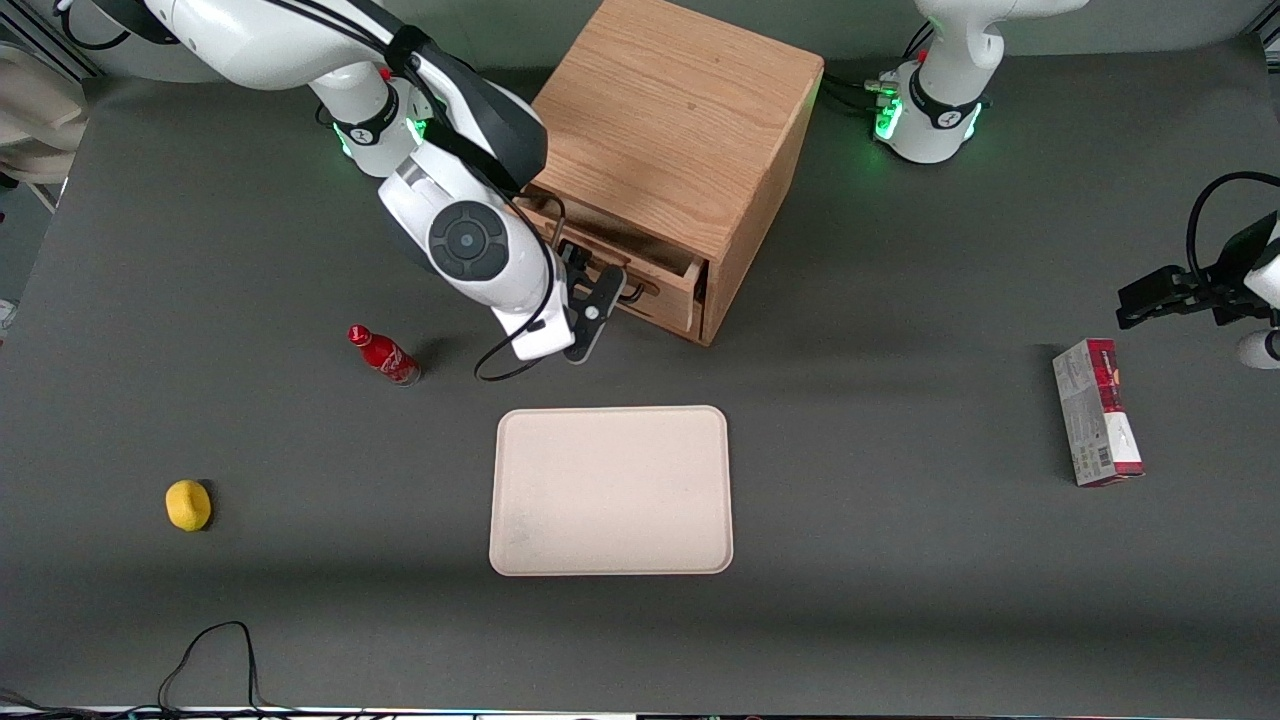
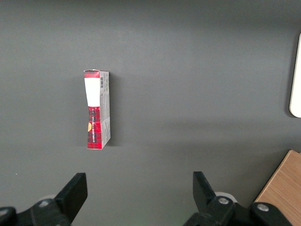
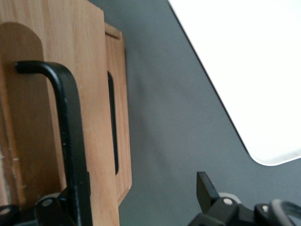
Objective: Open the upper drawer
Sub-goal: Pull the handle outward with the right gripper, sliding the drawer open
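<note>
Reaching in at the front of the oak cabinet (image 1: 680, 130), the end effector (image 1: 598, 285) sits at the upper drawer (image 1: 640, 272), which stands pulled a little way out of the cabinet face. In the right wrist view its fingers are spread, with the drawer's black bar handle (image 3: 70, 141) running down between them, close against one finger and well apart from the other finger (image 3: 205, 187). Whether that near finger actually touches the bar cannot be made out, since it is cut off at the picture's edge. In the front view the working arm's white wrist covers most of the drawer front and the handle, so only the drawer's end toward the parked arm shows.

Below the upper drawer, the lower drawer (image 3: 116, 141) shows as a narrow oak strip with its own black handle seen edge-on; in the front view it is mostly hidden by the arm.

On the dark worktop (image 1: 900, 560), a pale tray (image 1: 611, 490) lies nearer the front camera than the cabinet; the right wrist view catches only one rounded corner of it. A red bottle (image 1: 384, 355) stands upright toward the working arm's end, and a yellow lemon-like object (image 1: 188, 504) lies nearer the camera still. A red and white box (image 1: 1097, 412) lies toward the parked arm's end.
</note>
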